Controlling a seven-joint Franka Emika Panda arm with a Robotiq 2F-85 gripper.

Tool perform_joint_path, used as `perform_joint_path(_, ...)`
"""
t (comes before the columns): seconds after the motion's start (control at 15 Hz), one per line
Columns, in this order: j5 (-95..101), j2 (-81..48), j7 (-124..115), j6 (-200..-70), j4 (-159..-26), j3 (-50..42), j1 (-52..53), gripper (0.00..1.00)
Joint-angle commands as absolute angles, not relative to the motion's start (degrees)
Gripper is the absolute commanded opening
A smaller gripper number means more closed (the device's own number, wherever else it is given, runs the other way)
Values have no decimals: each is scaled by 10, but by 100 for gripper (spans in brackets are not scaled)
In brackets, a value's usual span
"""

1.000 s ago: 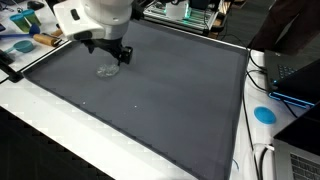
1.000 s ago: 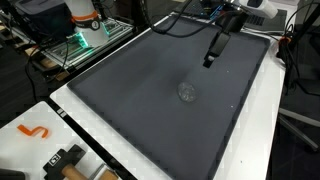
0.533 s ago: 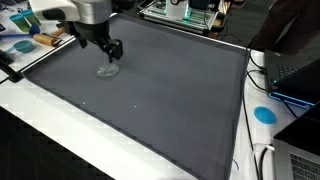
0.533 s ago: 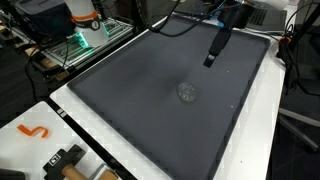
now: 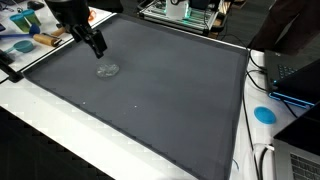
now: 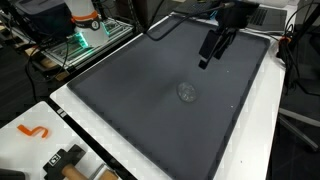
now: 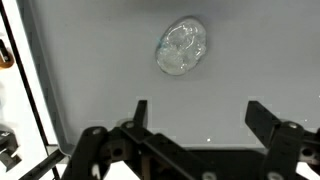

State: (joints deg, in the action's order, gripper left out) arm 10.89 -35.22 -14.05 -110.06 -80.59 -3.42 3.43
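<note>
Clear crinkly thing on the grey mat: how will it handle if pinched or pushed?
The clear thing looks thin and creased, see-through to the mat, so probably light and likely to crumple under a pinch. It lies low in both exterior views, so it should slide rather than roll. Glossy highlights suggest it may slip.
</note>
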Motion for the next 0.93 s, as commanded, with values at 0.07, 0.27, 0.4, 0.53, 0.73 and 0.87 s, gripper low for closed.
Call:
perform_joint_path(0.07,48,-327,-189,-1123,-836,-42,6,100)
perform_joint_path(0.27,15,-317,-216,-1127,-848,-48,-8,100)
perform_joint_path(0.4,0,-311,-229,-1132,-855,-51,-14,100)
perform_joint_path(0.53,-6,-306,-233,-1140,-864,-55,-17,100)
perform_joint_path(0.73,-2,-297,-223,-1156,-880,-58,-19,100)
perform_joint_path(0.87,-1,-293,-220,-1162,-889,-59,-20,100)
